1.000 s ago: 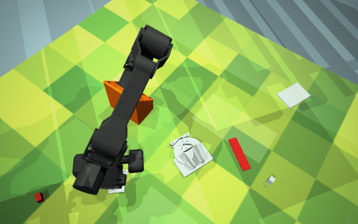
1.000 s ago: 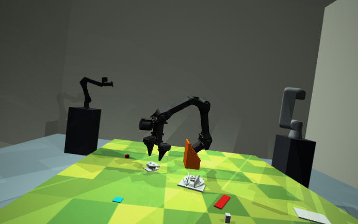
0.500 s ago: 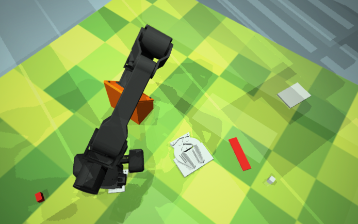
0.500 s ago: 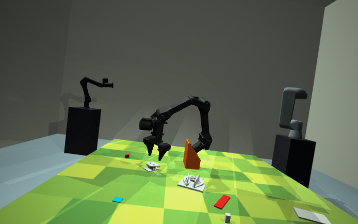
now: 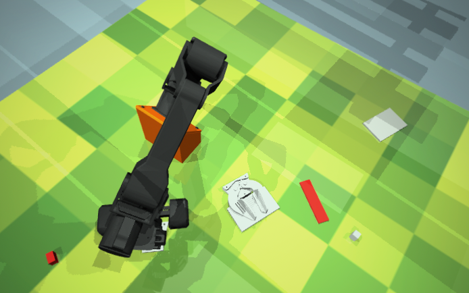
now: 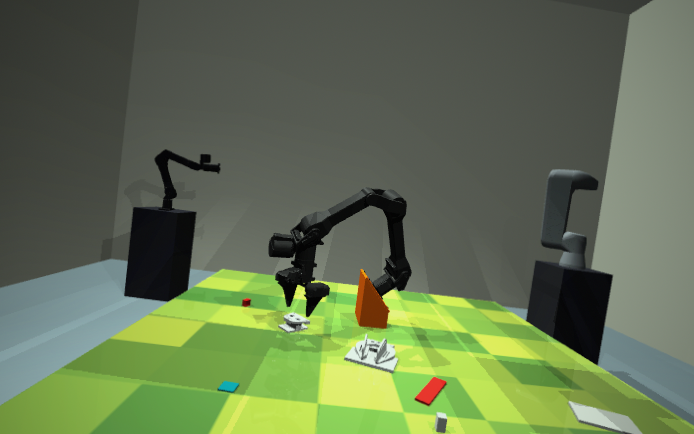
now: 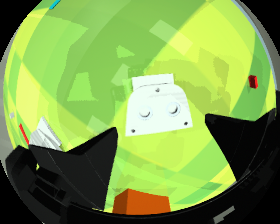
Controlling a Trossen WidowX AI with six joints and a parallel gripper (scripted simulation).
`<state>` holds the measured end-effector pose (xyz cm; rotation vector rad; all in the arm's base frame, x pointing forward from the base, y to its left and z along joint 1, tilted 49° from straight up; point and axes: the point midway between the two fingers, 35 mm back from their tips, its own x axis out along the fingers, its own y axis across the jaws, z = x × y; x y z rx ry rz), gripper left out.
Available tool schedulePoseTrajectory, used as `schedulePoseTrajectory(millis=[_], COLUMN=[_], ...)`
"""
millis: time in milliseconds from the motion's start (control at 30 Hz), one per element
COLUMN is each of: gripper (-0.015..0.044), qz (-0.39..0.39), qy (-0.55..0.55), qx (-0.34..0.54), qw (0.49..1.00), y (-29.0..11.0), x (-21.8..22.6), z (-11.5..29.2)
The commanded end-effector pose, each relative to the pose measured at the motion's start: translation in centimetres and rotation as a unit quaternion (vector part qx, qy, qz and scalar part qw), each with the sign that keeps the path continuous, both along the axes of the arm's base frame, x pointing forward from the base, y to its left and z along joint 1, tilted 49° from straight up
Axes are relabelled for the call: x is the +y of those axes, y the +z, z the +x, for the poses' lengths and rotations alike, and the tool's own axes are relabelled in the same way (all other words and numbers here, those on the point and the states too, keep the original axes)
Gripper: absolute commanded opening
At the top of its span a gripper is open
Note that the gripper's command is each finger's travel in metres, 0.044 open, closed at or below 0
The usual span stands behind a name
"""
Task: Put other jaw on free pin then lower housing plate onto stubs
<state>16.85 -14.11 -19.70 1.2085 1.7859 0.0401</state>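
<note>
In the outside view, a blue tile (image 6: pixel 228 386) (image 7: pixel 54 4) and a red cube (image 5: pixel 51 258) (image 6: pixel 246 302) (image 7: pixel 253 81) were left of the orange block (image 5: pixel 190 145) (image 6: pixel 370 310) (image 7: pixel 141 201). Next, still left of it, came the white top plate (image 5: pixel 164 225) (image 6: pixel 296 319) (image 7: pixel 158 117) w/ 2 round spots, up on a stand. The gripper (image 5: pixel 142 218) (image 6: pixel 297 310) (image 7: pixel 164 125) was over it, fingers wide apart, w/ nothing b/w them. The white base (image 5: pixel 242 221) (image 6: pixel 371 363) (image 7: pixel 46 136) w/ 2 pointy bits sat in front of the block (couldn't tell abt the teeth). A red bar (image 5: pixel 313 201) (image 6: pixel 430 390) (image 7: pixel 24 134) lay to the block's right.
</note>
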Motion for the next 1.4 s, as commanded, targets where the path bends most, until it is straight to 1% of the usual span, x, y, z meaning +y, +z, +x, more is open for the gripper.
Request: schedulePoseTrajectory(millis=[0,600,1367], gripper=[0.044,0.044,0.044], qz=[0.003,0.003,0.003], qy=[-0.003,-0.005,-0.005], qx=[0.002,0.001,0.001], qw=[1.0,1.0,1.0], y=[-0.5,-2.4,-2.4], x=[0.7,2.8,2.8], z=[0.0,-0.1,-0.1])
